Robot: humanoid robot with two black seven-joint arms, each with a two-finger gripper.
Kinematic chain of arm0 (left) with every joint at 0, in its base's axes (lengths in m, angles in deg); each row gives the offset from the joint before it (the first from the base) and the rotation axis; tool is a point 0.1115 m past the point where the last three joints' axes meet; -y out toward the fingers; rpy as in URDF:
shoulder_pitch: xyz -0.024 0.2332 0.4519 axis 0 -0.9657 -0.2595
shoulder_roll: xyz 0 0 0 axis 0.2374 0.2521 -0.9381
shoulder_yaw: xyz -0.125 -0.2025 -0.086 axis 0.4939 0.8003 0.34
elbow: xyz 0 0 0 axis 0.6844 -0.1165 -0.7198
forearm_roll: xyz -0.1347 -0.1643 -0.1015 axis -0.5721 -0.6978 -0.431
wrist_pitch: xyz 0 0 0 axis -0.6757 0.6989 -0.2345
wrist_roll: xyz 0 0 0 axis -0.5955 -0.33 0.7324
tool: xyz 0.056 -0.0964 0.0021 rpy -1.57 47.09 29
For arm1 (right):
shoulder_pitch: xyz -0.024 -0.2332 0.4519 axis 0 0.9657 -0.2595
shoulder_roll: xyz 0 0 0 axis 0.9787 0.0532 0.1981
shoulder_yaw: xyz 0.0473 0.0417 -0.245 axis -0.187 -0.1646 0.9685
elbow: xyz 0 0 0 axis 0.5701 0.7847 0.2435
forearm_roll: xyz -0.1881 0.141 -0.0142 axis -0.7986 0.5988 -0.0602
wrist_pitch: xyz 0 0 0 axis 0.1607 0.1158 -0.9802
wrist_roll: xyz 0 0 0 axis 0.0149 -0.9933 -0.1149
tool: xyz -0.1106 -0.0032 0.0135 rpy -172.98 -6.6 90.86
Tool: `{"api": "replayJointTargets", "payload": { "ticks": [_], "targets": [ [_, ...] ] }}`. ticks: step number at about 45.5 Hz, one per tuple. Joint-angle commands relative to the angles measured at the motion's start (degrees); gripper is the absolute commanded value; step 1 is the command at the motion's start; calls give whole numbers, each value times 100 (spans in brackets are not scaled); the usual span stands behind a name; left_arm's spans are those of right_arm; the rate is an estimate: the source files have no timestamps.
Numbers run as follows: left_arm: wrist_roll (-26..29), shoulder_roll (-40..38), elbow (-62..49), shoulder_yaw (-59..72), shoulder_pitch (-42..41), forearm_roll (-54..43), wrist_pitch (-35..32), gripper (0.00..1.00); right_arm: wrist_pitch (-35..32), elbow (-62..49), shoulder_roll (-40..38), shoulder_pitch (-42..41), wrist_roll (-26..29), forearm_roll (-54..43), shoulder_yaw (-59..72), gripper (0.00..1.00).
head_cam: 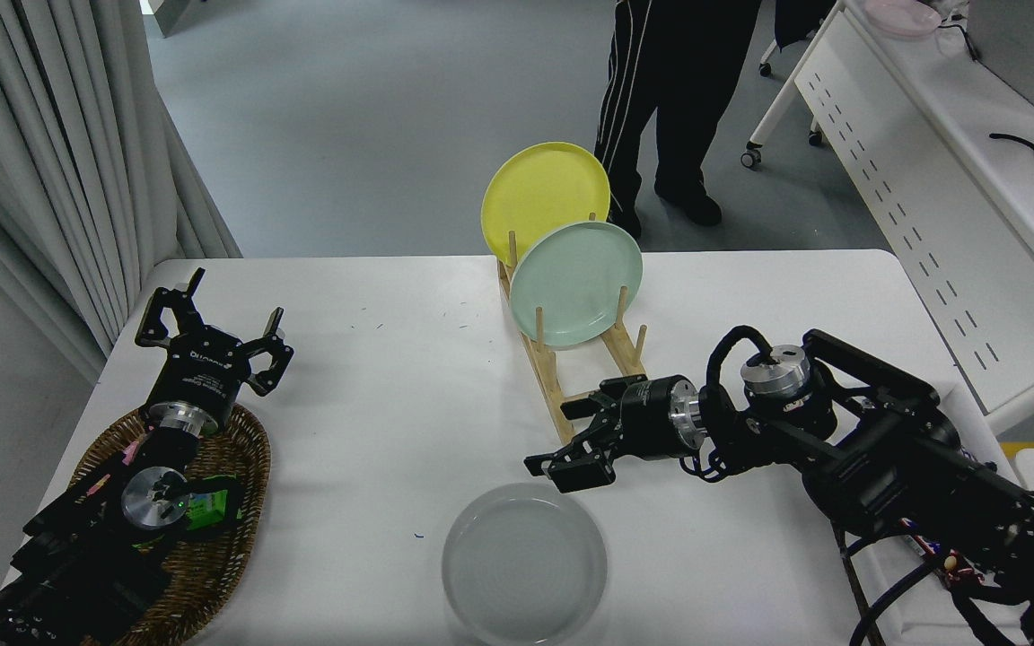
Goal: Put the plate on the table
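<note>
1. Looking from the head view: the plate (524, 563) lies flat on the table (391, 395), near edge, apart from the right gripper (575, 444), which hangs wide open and empty just beyond it.
2. Risk: its lower finger could clip the rack (571, 377) close behind.
3. Left gripper (212, 332) parked open, far left.

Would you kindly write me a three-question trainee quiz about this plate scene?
1. True or false: the right pincer grips the grey plate.
2. How many plates stand in the wooden rack?
3. The left pincer is parked beyond: A) a wicker basket B) a laptop C) a mug.

Key: 1 false, the plate lies flat on the table, pincer open and clear of it. 2 two: yellow plate and mint green plate. 3 A.
</note>
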Motion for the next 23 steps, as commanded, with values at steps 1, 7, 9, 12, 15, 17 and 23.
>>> {"api": "replayJointTargets", "payload": {
  "ticks": [1, 7, 9, 12, 15, 17, 23],
  "targets": [
    [0, 4, 1, -9, 0, -1, -1, 100, -1094, 644, -483, -23, -419, -295, -316, 100],
    [0, -5, 1, 0, 0, -1, -1, 100, -1085, 653, -589, 73, -1245, -1146, -1010, 100],
    [0, -5, 1, 0, 0, 8, -1, 100, -1050, 627, -589, 82, -1430, -1446, -1274, 100],
    [0, -5, 1, 0, 0, -1, -1, 100, -997, 583, -589, 109, -1659, -1780, -1608, 100],
    [0, -5, 1, 0, 0, -1, -1, 100, -971, 530, -615, 109, -1922, -2017, -1793, 100],
    [0, -5, 1, 0, 0, -1, -1, 100, -953, 469, -676, 117, -2107, -2193, -1864, 100],
    [0, 4, 1, 0, 0, -1, -1, 100, -944, -14, -791, 302, -2503, -2966, -1952, 100]
  ]
}}
